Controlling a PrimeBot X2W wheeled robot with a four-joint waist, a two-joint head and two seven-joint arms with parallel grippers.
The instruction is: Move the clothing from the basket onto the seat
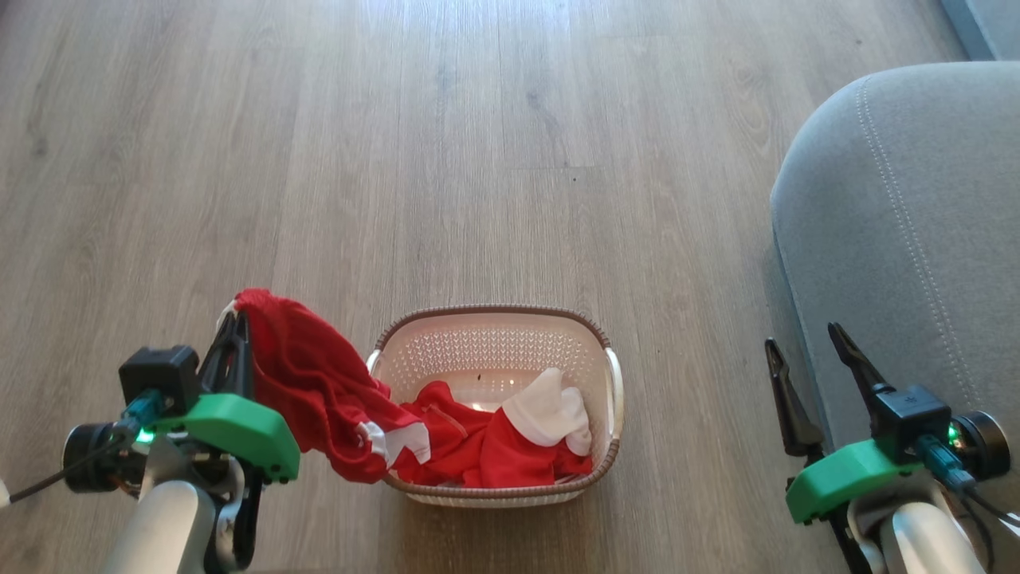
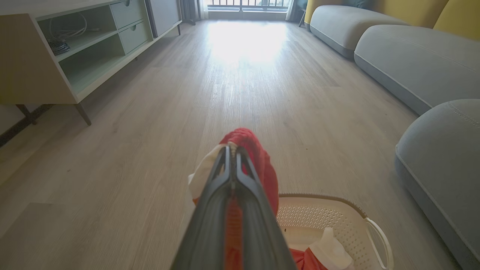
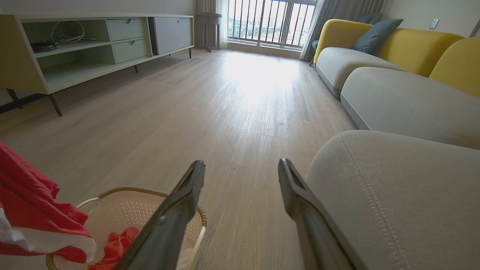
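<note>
Clamped left gripper drapes clothing over basket rim (right gripper wide).

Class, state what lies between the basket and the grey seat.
Bare wooden floor lies between the basket and the seat, with nothing resting on it; the head view shows this plainly.

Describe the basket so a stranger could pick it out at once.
Find the large grey seat at the right of the head view; on the wooden floor just left of it stands the basket. It is oval, cream-white perforated plastic, and its brown woven-look rim sets it apart from the plain seat and the red clothing spilling over its left edge.
</note>
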